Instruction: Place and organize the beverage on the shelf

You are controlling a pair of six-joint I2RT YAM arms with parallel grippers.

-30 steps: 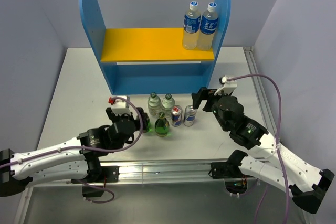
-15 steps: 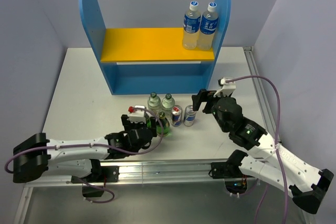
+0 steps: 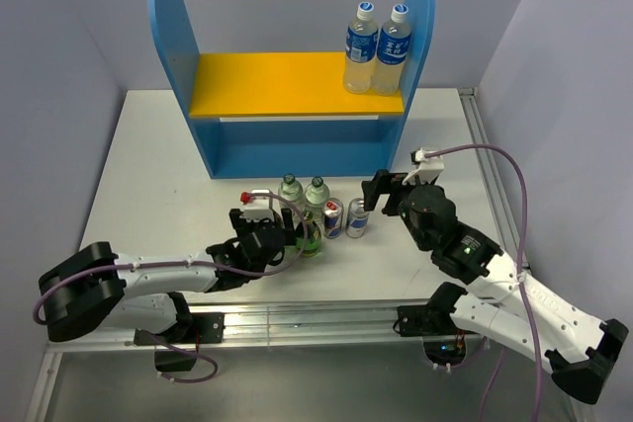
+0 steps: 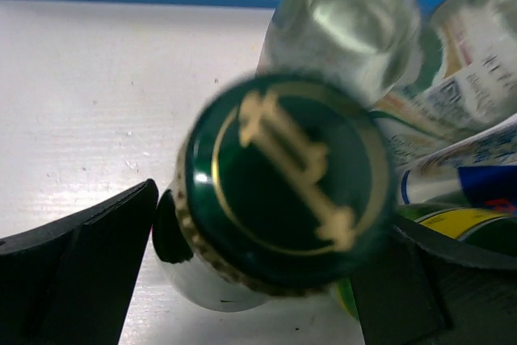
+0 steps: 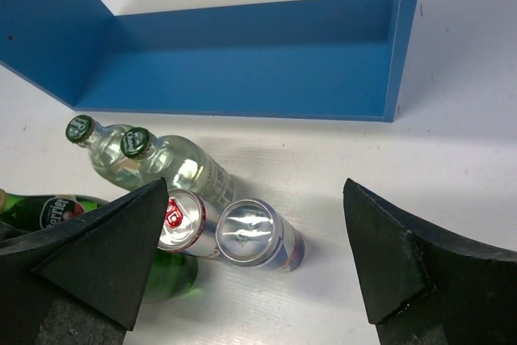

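In front of the shelf (image 3: 297, 152), on the white surface (image 3: 148, 175), the clear bottles (image 3: 289, 190), the cans (image 3: 358, 216) and a green bottle (image 4: 283, 179) stand clustered, none on either level yet; only two taller blue-labelled bottles (image 3: 361, 46) sit on the upper board, against the shelf's right panel. The step in hand looks like the first pick; the left gripper (image 3: 293, 227) holds its jaws spread on either side of the green bottle's cap, not pinching it. The next move calls for closing just under the cap, then lifting straight up so the neighbours are not knocked. The right gripper (image 3: 381, 188), jaws wide apart and holding nothing, hovers before the shelf's right panel, beside the cans. The left wrist view shows the gold-printed cap filling the gap between the jaws, which the top view hides under the arm; the right wrist view shows the can tops and the shelf's lower level from the front.
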